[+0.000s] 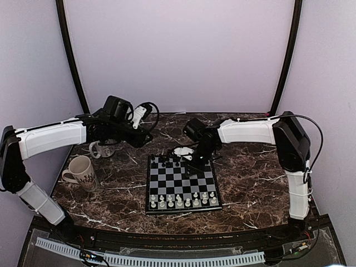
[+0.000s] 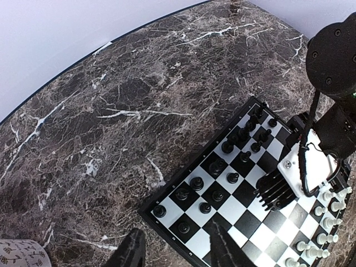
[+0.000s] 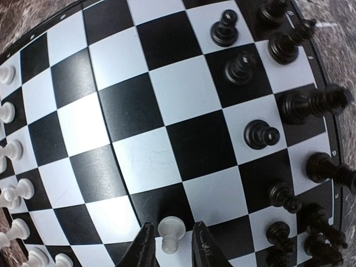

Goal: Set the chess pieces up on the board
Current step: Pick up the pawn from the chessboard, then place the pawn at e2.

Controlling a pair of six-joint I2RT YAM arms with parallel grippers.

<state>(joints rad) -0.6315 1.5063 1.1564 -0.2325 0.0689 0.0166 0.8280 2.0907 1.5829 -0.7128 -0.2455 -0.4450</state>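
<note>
Veined dark marble forms the table (image 1: 111, 206), closed in by pale walls (a snug booth). The right arm reaches out from its base, bends at the elbow and drops its wrist over the far part of the board (image 1: 183, 181). The right gripper (image 3: 171, 245) points down with its jaws narrow, one finger on each side of a white pawn (image 3: 171, 229) standing upright on the squares. Whether the pads actually press it I cannot tell. Black pieces (image 3: 261, 134) crowd the two ranks along the rim just beside this gripper. The white pieces (image 1: 183, 200) line the opposite edge, well apart from it, with bare checks between them as open room.

The left arm stretches low and nearly level across the table. The left gripper (image 2: 175, 233) hovers over marble with its jaws parted and nothing in them. The board's corner lies just ahead of its fingertips. Two mugs (image 1: 82, 172) stand back beside its forearm, and bare marble spreads beyond it toward the wall.
</note>
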